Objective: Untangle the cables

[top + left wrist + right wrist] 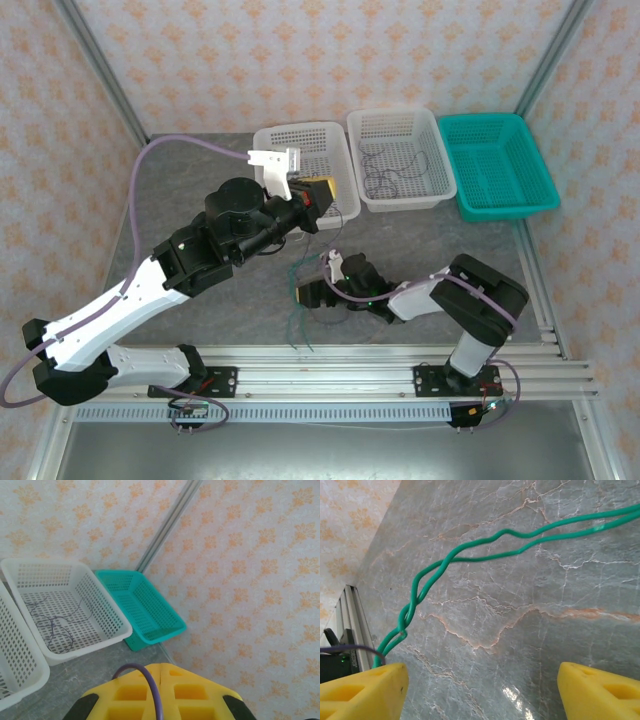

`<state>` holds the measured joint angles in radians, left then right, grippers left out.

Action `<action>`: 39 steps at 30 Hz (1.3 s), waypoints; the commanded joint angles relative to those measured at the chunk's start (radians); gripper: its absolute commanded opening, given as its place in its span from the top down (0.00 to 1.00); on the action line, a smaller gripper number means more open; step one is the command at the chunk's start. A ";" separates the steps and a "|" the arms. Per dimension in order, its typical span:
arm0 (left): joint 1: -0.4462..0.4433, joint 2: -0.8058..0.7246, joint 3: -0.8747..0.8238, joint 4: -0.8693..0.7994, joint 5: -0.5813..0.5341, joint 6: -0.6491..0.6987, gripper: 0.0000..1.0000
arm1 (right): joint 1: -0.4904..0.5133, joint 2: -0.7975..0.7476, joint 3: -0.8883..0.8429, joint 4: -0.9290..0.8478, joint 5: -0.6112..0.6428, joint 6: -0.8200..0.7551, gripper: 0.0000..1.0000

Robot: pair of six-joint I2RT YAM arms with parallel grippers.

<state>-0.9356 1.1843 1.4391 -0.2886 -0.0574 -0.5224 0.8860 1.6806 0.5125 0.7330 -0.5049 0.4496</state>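
Left arm (112, 315) and right arm (440, 298): white link shells, black joints, lilac hoses (180, 138); yellow fingers (132, 694) with moulded recesses.

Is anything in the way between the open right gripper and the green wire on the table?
No, nothing visible. The right gripper is open over bare table, and the twisted green cable lies right ahead of it, its near end beside one finger. The left gripper pinches a purple cable.

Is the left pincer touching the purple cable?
Touching. In the left wrist view, the purple cable runs down into the seam of the shut left pincer, clamped between its two yellow halves.
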 commanded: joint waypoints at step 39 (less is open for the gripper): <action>0.286 -0.298 0.089 -0.445 -0.482 0.094 1.00 | -0.169 -0.247 -0.112 -0.557 0.957 0.377 0.85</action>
<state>-0.7334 0.9813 1.4818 -0.7151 -0.3733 -0.4904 0.7967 1.4410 0.4545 0.4763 0.3771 0.6598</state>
